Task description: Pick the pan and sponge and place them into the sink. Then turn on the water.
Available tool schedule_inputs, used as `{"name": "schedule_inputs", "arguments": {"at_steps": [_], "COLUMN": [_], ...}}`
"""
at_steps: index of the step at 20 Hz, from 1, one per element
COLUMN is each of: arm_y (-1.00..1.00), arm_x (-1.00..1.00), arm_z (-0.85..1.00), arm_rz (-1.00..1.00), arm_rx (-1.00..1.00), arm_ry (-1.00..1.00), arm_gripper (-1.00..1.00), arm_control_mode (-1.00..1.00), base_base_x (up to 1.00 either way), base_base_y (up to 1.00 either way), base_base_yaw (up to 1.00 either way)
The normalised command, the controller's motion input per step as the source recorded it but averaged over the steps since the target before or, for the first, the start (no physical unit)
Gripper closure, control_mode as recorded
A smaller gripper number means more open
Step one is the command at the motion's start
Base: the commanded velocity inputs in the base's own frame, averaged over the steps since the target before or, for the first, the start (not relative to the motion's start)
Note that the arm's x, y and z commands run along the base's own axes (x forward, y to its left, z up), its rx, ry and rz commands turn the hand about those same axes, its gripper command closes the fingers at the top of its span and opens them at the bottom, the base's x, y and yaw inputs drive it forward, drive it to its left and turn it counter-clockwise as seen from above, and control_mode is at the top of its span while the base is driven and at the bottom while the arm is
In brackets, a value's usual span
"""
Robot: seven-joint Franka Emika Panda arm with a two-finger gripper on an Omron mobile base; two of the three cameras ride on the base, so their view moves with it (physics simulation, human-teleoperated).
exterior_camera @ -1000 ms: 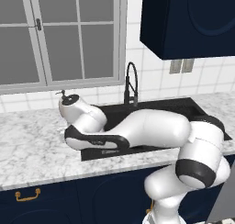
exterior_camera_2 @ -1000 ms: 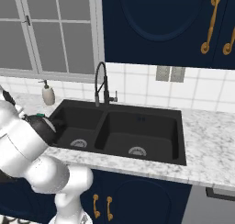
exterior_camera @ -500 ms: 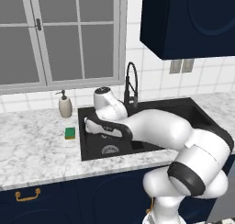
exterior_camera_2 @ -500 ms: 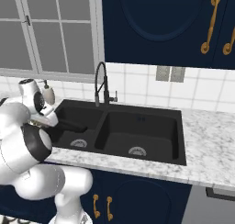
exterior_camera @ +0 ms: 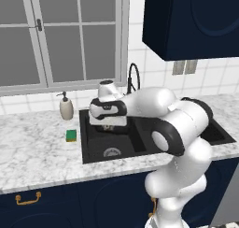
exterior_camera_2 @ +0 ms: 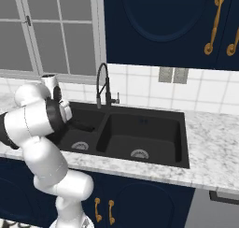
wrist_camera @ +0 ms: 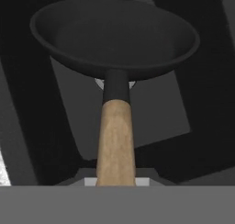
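Note:
The black pan [wrist_camera: 114,35] hangs over the sink's left basin [wrist_camera: 156,113] in the hand view. Its light wooden handle [wrist_camera: 115,140] runs straight down to my gripper, which is shut on it. A bit of the silver drain [wrist_camera: 98,83] peeks out under the pan. From the left base view my gripper [exterior_camera: 108,125] hangs low over the left basin of the black sink [exterior_camera: 93,147]. The green sponge [exterior_camera: 71,135] lies on the marble counter just left of the sink. The black arched faucet [exterior_camera: 134,80] stands behind the sink, and no water runs from it.
A beige soap dispenser [exterior_camera: 66,108] stands on the counter behind the sponge. The right basin [exterior_camera_2: 144,117] lies beside the faucet [exterior_camera_2: 102,84]. Dark blue cabinets [exterior_camera_2: 163,21] hang above, and a window [exterior_camera: 60,35] is behind the counter.
My arm has swung to the right from over the counter to above the left basin, carrying the pan. The sponge, covered by the arm before, has come into view.

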Motion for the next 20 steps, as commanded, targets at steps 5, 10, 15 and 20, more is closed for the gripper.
{"name": "schedule_inputs", "arguments": {"at_steps": [5,10,15,20], "arm_y": [0.00,0.00,0.00,0.02], "arm_x": [0.49,0.00,0.01,0.20], "arm_z": [-0.32,-0.60,-0.42,-0.38], "arm_rz": [0.00,0.00,0.00,0.00], "arm_rx": [0.00,-0.05,-0.02,-0.01], "arm_ry": [0.10,-0.02,0.00,0.00], "arm_gripper": [1.00,1.00,1.00,1.00], "arm_control_mode": [-1.00,-1.00,-1.00,-1.00], "base_base_x": [0.00,0.00,0.00,0.00], "base_base_y": [0.00,0.00,0.00,0.00], "base_base_yaw": [0.00,0.00,0.00,0.00]}}
